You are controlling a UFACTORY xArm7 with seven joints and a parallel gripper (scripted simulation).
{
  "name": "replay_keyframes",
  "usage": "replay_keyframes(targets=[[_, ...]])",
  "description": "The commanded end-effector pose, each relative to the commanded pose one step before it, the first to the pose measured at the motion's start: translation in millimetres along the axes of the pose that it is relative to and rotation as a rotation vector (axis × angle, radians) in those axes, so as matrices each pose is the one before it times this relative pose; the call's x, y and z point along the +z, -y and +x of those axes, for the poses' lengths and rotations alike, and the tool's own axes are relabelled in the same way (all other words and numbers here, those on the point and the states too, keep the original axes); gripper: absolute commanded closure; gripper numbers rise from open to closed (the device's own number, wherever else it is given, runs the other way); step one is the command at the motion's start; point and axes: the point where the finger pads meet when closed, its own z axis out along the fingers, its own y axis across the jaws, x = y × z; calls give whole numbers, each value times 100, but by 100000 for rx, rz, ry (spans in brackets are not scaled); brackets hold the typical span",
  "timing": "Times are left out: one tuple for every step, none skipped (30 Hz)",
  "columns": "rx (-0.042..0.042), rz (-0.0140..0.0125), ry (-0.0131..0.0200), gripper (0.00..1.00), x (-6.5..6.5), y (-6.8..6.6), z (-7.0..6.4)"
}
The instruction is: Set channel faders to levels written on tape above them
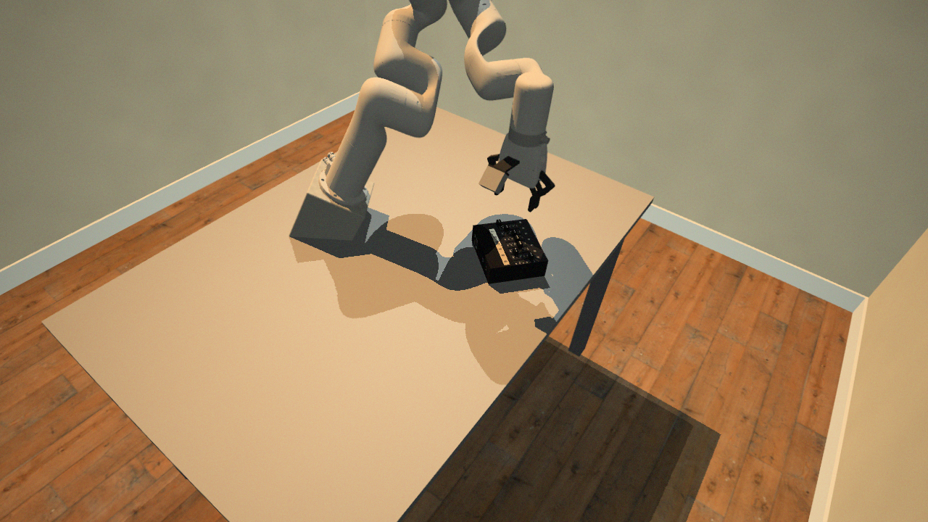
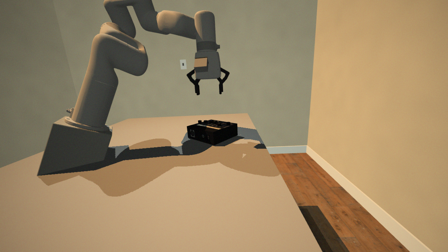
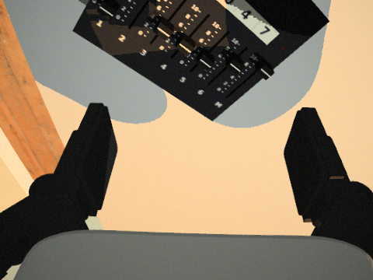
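The black lighting desk (image 1: 509,249) stands on its feet on the table near the far right edge; it also shows in the exterior view (image 2: 212,130). In the wrist view the desk (image 3: 197,26) lies turned at an angle at the top of the frame. Several fader caps sit at different heights, and the master fader (image 3: 264,68) is at the right end. My gripper (image 2: 209,90) (image 3: 200,127) hangs high above the desk, open and empty, and touches nothing.
The arm's base block (image 1: 330,207) stands left of the desk on the table. The table's right edge (image 1: 603,259) runs close past the desk, with wooden floor below. A beige wall (image 2: 376,109) rises at the right.
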Motion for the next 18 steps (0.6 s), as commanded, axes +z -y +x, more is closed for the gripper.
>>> replay_keyframes(targets=[[-1224, 847, 916, 0, -183, 89, -54], [0, 0, 0, 0, 0, 0, 0], [0, 0, 0, 0, 0, 0, 0], [0, 0, 0, 0, 0, 0, 0], [0, 0, 0, 0, 0, 0, 0], [0, 0, 0, 0, 0, 0, 0], [0, 0, 0, 0, 0, 0, 0], [0, 0, 0, 0, 0, 0, 0], [66, -24, -25, 0, -1, 5, -7], [421, -154, -158, 0, -7, 34, -42], [1035, -377, -392, 0, -16, 81, -103], [1812, -652, -697, 0, -25, 137, -181], [2672, -944, -1054, 0, -33, 191, -266], [3544, -1216, -1443, 0, -36, 233, -352], [4368, -1438, -1847, 0, -35, 256, -431], [5090, -1583, -2241, 0, -28, 257, -497], [5665, -1636, -2598, 0, -17, 237, -544], [6056, -1592, -2883, 0, -5, 201, -569]])
